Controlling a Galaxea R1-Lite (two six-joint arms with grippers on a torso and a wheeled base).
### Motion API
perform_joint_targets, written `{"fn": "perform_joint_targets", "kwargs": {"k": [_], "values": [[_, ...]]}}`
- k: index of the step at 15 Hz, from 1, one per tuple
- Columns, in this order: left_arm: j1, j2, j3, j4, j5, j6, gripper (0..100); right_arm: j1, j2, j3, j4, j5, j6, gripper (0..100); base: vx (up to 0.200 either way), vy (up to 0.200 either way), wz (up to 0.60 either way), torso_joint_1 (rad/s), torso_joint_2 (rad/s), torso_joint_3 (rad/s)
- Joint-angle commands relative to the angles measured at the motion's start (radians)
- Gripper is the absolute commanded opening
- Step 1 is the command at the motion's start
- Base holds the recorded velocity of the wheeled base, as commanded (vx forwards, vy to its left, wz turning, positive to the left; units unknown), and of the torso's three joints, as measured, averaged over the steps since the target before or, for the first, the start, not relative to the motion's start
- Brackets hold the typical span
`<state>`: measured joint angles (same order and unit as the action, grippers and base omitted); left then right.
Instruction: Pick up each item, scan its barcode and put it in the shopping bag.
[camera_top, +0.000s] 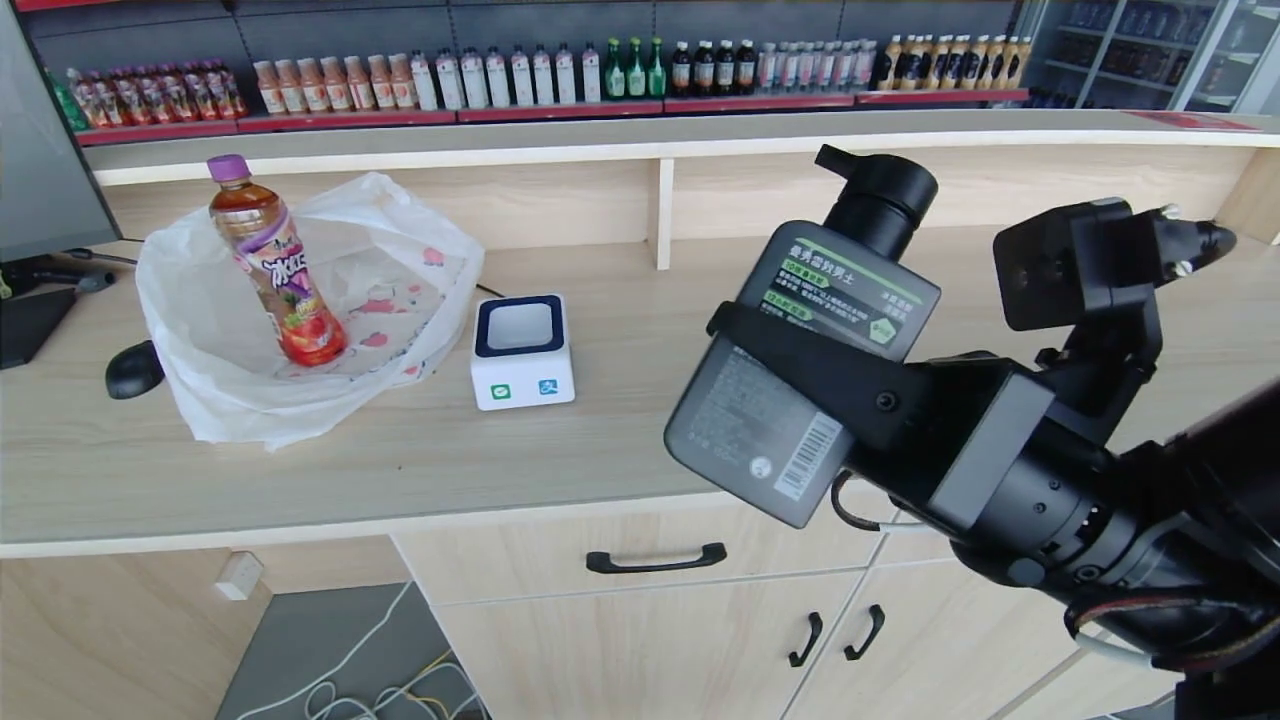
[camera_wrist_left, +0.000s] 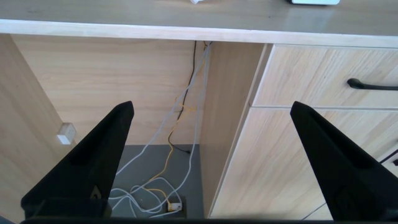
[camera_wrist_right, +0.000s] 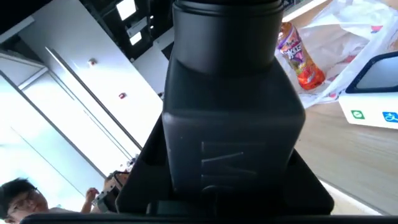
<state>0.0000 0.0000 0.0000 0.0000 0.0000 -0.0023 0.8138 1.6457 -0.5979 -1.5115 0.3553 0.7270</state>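
Note:
My right gripper (camera_top: 800, 385) is shut on a dark grey pump bottle (camera_top: 800, 370), held tilted in the air over the counter's front edge, right of the scanner; its barcode label faces the head camera. Up close, the dark grey pump bottle (camera_wrist_right: 230, 124) sits between the right fingers. The white scanner (camera_top: 522, 352) with a dark-framed window stands on the counter (camera_top: 400, 470). Left of it lies the open white shopping bag (camera_top: 400, 240), with a tea bottle (camera_top: 275, 262) leaning inside. My left gripper (camera_wrist_left: 211, 162) is open, just out past the counter edge, facing the cabinet front.
A black mouse (camera_top: 134, 369) and a monitor base (camera_top: 30, 310) sit at the counter's left end. A raised ledge (camera_top: 660, 140) with a divider (camera_top: 659, 212) backs the counter. Drawers with black handles (camera_top: 655, 562) lie below. Cables (camera_wrist_left: 168, 180) hang in the open bay.

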Motion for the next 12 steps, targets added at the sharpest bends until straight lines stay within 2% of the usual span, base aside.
{"fn": "perform_joint_targets", "kwargs": {"k": [1,3,5,12], "values": [[0.000,0.000,0.000,0.000,0.000,-0.001,100,0.030,0.043,-0.039,-0.003,0.007,0.035,0,0.000,0.000,0.00,0.000,0.00,0.000],[-0.002,0.000,0.000,0.000,0.000,-0.001,100,0.031,0.078,-0.059,-0.059,0.008,0.121,0,0.000,0.000,0.00,0.000,0.00,0.000],[0.000,0.000,0.000,0.000,0.000,-0.001,100,0.030,0.080,-0.031,-0.059,0.010,0.190,0,0.000,0.000,0.00,0.000,0.00,0.000],[0.000,0.000,0.000,0.000,0.000,-0.001,100,0.057,0.032,0.030,-0.059,0.010,0.221,0,0.000,0.000,0.00,0.000,0.00,0.000]]}}
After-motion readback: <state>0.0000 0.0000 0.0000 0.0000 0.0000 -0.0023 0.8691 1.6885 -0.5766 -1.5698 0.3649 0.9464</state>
